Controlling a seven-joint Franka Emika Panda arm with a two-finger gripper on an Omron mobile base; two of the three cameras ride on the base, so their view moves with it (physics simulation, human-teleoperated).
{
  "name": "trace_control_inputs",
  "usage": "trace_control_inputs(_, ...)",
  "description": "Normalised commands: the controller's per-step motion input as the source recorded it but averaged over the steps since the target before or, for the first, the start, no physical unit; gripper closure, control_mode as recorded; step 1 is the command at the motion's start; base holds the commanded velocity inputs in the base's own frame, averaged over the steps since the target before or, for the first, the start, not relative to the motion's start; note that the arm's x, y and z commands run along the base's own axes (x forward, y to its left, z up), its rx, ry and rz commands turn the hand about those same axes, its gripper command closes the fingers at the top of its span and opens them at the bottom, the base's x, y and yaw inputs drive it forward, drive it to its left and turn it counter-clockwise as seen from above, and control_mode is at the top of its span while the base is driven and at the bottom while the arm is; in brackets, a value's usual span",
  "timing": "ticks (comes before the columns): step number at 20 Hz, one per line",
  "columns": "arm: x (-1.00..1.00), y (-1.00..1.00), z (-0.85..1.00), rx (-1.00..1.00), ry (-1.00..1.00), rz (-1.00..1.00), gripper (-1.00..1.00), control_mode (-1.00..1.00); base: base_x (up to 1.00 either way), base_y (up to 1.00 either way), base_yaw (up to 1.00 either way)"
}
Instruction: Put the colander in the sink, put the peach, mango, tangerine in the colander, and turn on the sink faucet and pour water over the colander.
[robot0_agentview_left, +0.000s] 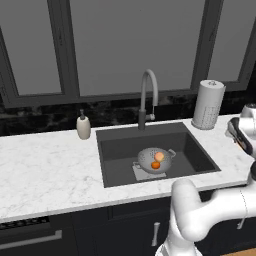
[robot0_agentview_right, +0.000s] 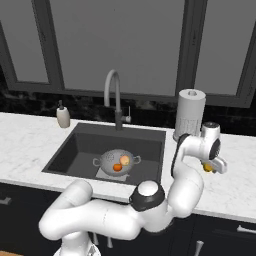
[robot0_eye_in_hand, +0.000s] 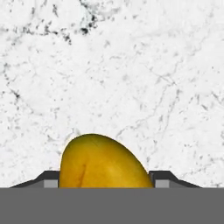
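The colander (robot0_agentview_left: 148, 159) (robot0_agentview_right: 107, 161) stands in the sink (robot0_agentview_left: 115, 150) (robot0_agentview_right: 75, 145) on the lighter floor patch. Inside it lie the pale peach (robot0_agentview_left: 159, 156) (robot0_agentview_right: 125, 160) and the vivid orange tangerine (robot0_agentview_left: 155, 165) (robot0_agentview_right: 117, 167). The mango (robot0_eye_in_hand: 103, 162) (robot0_agentview_right: 207, 167), yellow-orange, lies on the marble counter to the right of the sink. My gripper (robot0_eye_in_hand: 107, 181) (robot0_agentview_right: 209, 169) reaches down over it, one fingertip (robot0_eye_in_hand: 52, 179) against each side of the fruit. The sink faucet (robot0_agentview_left: 147, 95) (robot0_agentview_right: 114, 95) arches over the basin; no water shows at its spout.
A paper towel roll (robot0_agentview_left: 207, 105) (robot0_agentview_right: 190, 115) stands at the back of the counter just behind the hand. A small soap bottle (robot0_agentview_left: 83, 126) (robot0_agentview_right: 63, 116) sits left of the sink. Dark windows line the wall behind.
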Motion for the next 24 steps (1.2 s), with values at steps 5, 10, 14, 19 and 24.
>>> trace_control_inputs(5, -0.58, 0.81, 0.12, -0.23, -0.41, 0.32, 1.0, -1.0, 0.0, 0.0, 0.0)
trace_control_inputs(10, -0.9, 1.0, 0.5, -0.3, -0.3, 0.2, 1.0, -1.0, 0.0, 0.0, 0.0)
trace_control_inputs(14, -0.8, 0.98, 0.84, -0.32, -0.05, 0.28, 1.0, -1.0, 0.0, 0.0, 0.0)
trace_control_inputs(19, -0.52, 0.83, 0.82, -0.31, 0.06, 0.56, 1.0, -1.0, 0.0, 0.0, 0.0)
trace_control_inputs(24, -0.21, 0.53, 0.64, -0.22, 0.18, 0.72, 1.0, -1.0, 0.0, 0.0, 0.0)
